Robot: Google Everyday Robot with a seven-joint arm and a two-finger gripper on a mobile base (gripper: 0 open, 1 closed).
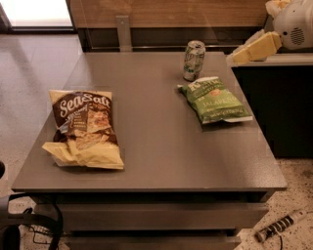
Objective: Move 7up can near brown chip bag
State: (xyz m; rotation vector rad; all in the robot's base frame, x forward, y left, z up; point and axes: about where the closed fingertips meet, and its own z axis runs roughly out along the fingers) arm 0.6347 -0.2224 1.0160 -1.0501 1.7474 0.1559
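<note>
The 7up can (193, 60) stands upright near the far edge of the grey table (156, 161), right of centre. The brown chip bag (84, 128), marked "Sea Salt", lies flat at the table's left side, far from the can. My gripper (247, 52) hangs at the upper right, above the table's far right corner. It is to the right of the can, apart from it and holding nothing.
A green jalapeno chip bag (215, 100) lies just in front of the can. A dark cabinet (279, 97) stands against the table's right side. A wooden wall (171, 12) runs behind. A cable and plug (279, 227) lie on the floor at lower right.
</note>
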